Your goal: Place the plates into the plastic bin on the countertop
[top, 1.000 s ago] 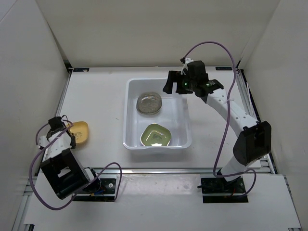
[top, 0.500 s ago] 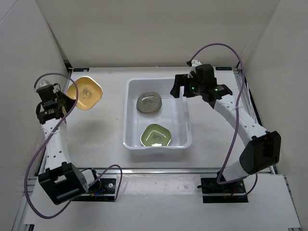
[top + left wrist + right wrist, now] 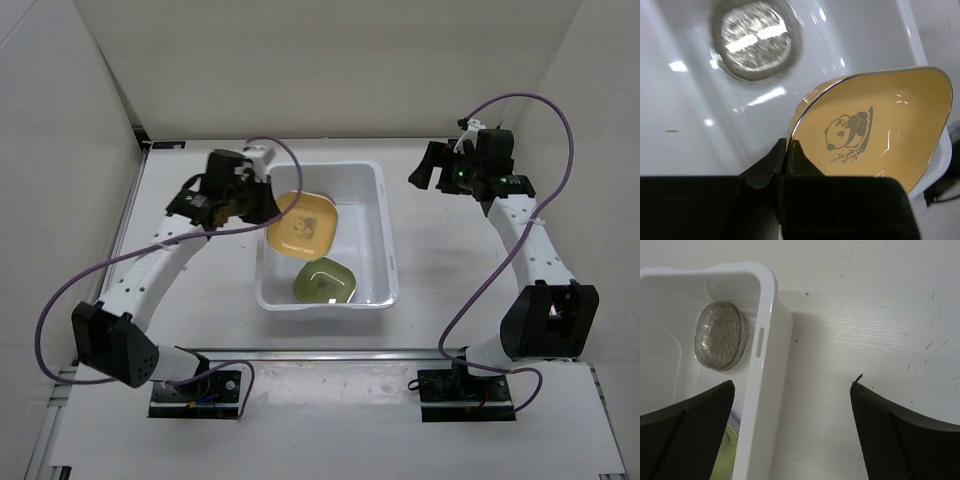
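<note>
The left gripper [image 3: 788, 152] is clamped on the near rim of the yellow-orange plate [image 3: 875, 125], with no gap showing between its fingers. The plate, which has a panda print on its face, juts out tilted just ahead of the fingertips. It is held in the air over the plastic bin [image 3: 386, 235]. Beyond the fingertips and lower down, the round speckled plate [image 3: 756, 42] lies on the bin's floor. From above, a light-green plate [image 3: 323, 281] rests in the bin's near end, just beside the held plate.

The right gripper [image 3: 792, 385] is spread wide and holds nothing. Between its fingers lie the bin's side wall and the bare countertop [image 3: 865, 315]. A sliver of the light-green plate shows beside one fingertip, and the speckled plate lies farther ahead inside the bin.
</note>
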You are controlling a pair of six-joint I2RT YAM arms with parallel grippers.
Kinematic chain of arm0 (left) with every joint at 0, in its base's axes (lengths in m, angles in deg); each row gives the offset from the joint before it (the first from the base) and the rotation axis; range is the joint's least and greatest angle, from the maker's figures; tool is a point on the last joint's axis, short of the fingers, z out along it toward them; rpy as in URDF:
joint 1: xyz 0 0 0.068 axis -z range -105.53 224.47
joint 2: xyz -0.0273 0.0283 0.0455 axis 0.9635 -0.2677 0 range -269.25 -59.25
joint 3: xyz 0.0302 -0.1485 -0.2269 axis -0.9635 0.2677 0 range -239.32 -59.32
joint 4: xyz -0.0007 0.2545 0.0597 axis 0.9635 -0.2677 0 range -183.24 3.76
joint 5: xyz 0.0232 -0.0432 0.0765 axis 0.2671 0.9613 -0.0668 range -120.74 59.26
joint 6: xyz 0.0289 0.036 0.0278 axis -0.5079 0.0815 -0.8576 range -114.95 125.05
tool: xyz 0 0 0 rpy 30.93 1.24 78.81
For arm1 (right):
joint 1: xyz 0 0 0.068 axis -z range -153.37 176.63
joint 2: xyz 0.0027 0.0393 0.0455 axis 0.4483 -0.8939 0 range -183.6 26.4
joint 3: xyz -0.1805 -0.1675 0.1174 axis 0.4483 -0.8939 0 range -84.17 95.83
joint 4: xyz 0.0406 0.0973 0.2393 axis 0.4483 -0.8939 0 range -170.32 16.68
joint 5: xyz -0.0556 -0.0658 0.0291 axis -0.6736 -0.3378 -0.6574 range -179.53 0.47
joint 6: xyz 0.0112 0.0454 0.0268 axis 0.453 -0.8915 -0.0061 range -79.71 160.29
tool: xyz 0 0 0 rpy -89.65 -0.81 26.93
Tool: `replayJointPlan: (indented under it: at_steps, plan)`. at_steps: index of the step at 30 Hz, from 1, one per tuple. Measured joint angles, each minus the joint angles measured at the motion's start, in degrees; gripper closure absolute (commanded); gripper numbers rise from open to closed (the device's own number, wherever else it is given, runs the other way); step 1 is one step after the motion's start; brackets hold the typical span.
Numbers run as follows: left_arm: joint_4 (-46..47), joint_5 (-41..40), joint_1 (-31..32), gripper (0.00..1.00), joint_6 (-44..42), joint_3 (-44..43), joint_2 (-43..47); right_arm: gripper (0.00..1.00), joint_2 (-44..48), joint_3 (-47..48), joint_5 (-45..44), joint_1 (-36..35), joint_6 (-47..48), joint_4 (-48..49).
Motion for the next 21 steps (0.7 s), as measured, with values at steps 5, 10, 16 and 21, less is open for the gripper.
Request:
replayJointPlan:
  at_steps: [5,10,16,21]
  plan:
    - [-5.2,-2.6,12.2,0.9,-0.3,-0.6,-7.5,0.01,-0.1,-0.5,1.4,0.3,0.0,-0.6]
    - [-9.4,-6.2,15.8,0.9,2.4,1.1,-11.2,0.01,-0.1,-1.6,1.4,0.4,-0.1,-0.7]
    - [-11.0,-9.3,16.3,0.9,8.1,3.6,-11.2,0.01,-0.1,-2.7,1.1,0.5,-0.1,-1.0]
    - [-11.1,-11.1,18.3,0.89,12.0,3.8,-13.5,0.01,-0.1,-2.7,0.6,0.5,0.0,-1.3]
